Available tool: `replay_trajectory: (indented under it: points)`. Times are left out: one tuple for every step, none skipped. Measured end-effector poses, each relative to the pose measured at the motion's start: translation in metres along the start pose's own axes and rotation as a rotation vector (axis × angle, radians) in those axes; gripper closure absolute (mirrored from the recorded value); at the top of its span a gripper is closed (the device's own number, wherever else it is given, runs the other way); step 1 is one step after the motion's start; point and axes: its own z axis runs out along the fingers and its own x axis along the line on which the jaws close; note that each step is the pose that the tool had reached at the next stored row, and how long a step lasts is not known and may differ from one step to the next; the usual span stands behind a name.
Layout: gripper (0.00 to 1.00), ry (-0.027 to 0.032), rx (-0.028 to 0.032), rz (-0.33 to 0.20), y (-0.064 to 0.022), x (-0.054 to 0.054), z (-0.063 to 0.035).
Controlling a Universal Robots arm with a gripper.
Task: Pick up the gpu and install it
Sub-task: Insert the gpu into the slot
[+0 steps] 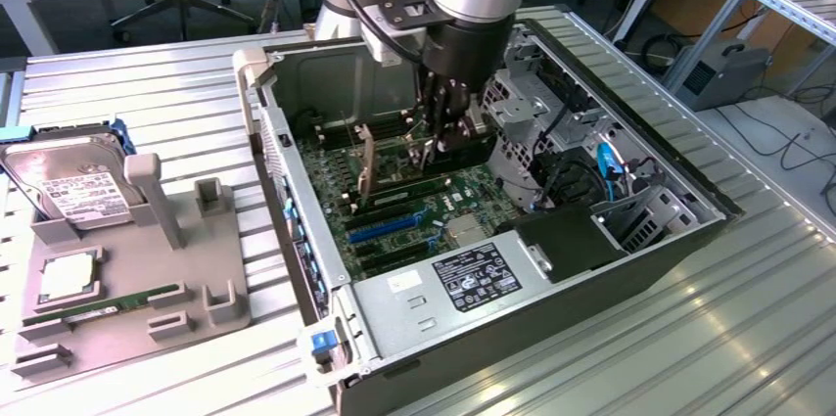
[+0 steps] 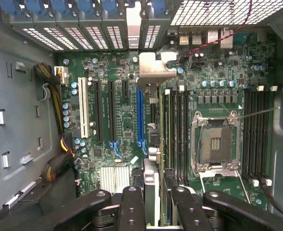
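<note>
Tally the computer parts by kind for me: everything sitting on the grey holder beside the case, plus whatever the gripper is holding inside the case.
hard drive: 1
memory stick: 1
square silver chip: 1
gpu, held in the gripper: 1
Total: 4

We look down past our black gripper, its fingers closed on the thin dark gpu card, seen edge-on, silver metal bracket at the far end. It stands upright over the green motherboard, beside a blue slot.
</note>
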Motion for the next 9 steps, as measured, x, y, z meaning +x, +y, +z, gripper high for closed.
replay_trajectory:
  points:
    - [0.73, 0.0000, 0.0000, 0.000, 0.0004, 0.0001, 0.0002]
    - [0.73, 0.0000, -0.0001, 0.000, 0.0008, 0.0002, 0.0004]
    - [0.73, 0.0000, 0.0000, 0.000, 0.0010, 0.0002, 0.0005]
    - [0.73, 0.0000, -0.0001, 0.000, 0.0013, 0.0002, 0.0006]
    - [0.73, 0.0001, 0.0000, 0.000, 0.0015, 0.0002, 0.0008]
    - [0.73, 0.0000, 0.0000, 0.000, 0.0017, 0.0003, 0.0009]
    - [0.73, 0.0000, 0.0000, 0.000, 0.0019, 0.0003, 0.0010]
    - [0.73, 0.0000, 0.0000, 0.000, 0.0022, 0.0004, 0.0012]
    - [0.73, 0.0000, 0.0000, 0.000, 0.0024, 0.0004, 0.0013]
